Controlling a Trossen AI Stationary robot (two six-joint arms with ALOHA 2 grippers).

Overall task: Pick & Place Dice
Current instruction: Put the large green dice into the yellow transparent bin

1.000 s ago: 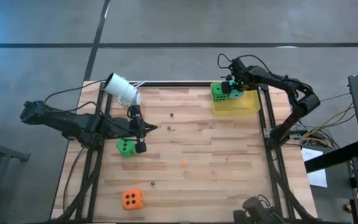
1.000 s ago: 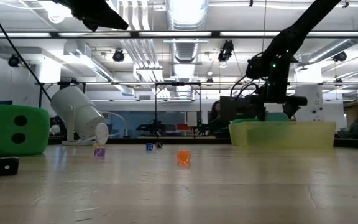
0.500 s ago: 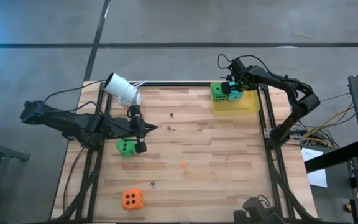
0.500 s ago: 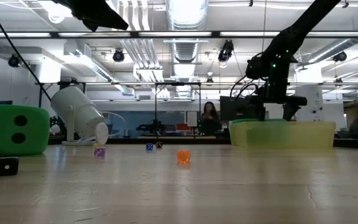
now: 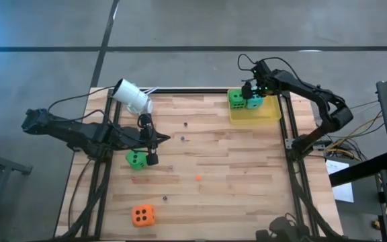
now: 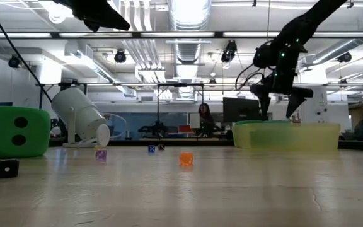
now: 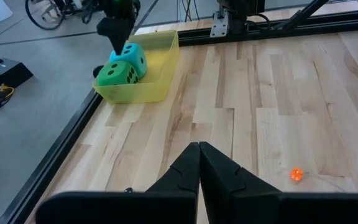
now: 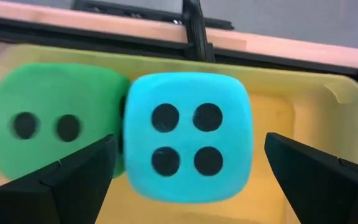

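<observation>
Dice: two sit in the yellow tray, a green die touching a blue die; right gripper hangs above, fingers wide, empty; another green die beside the clenched left gripper and an orange die wait on the table

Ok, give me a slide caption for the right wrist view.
Open right pincer above the teal die beside a green die in the yellow bin.
</observation>
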